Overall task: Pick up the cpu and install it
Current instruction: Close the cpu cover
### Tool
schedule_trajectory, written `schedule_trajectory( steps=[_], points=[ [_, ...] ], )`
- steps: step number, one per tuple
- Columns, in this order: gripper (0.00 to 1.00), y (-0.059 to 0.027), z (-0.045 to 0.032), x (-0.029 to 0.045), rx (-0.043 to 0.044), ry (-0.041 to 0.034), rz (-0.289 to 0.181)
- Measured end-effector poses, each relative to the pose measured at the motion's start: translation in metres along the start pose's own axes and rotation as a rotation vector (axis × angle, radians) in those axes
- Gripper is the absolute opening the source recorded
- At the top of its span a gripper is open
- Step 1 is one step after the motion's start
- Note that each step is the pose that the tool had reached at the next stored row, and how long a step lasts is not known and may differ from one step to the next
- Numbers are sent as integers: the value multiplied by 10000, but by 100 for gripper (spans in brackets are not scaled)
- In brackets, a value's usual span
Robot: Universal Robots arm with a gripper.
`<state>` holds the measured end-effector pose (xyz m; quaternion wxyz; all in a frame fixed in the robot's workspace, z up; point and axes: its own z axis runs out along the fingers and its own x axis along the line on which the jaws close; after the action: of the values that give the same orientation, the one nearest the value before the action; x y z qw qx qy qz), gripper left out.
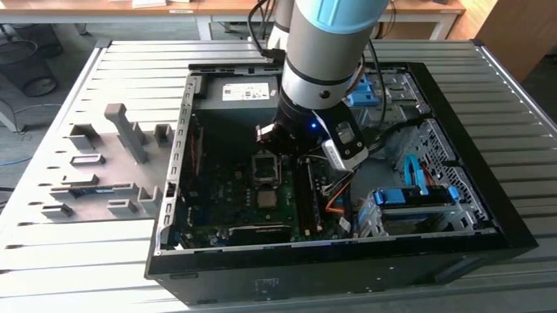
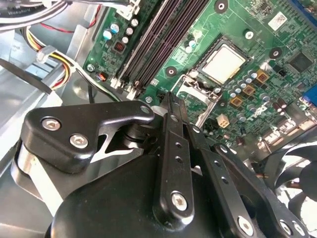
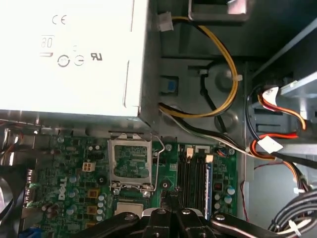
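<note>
The cpu (image 2: 224, 62) is a small silvery square lying flat in its socket on the green motherboard (image 2: 277, 44). It also shows in the first wrist view (image 3: 130, 209) and the exterior view (image 1: 268, 197). The hinged dark metal socket frame (image 3: 130, 161) stands open beside it, toward the power supply. My gripper (image 2: 171, 105) hovers above the board between the socket and the memory slots (image 3: 195, 171). Its black fingers (image 3: 171, 201) are pressed together with nothing between them. In the exterior view the gripper (image 1: 280, 145) hangs low inside the case.
The grey power-supply box (image 1: 235, 91) fills the case's far end. Yellow, red and black cables (image 3: 223, 64) loop beside it. Blue drive bays (image 1: 413, 199) sit at the exterior view's right. A black fan (image 2: 297, 173) is near the socket. Grey fixtures (image 1: 122, 134) stand on the slatted table.
</note>
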<state>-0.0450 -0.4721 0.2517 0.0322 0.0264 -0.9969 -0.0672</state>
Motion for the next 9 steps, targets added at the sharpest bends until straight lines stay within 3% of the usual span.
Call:
schedule_trajectory(
  steps=[4,9],
  points=[
    [10,11,22,-2,23,50,-366],
    [10,9,35,-2,77,171,-1245]
  ],
)
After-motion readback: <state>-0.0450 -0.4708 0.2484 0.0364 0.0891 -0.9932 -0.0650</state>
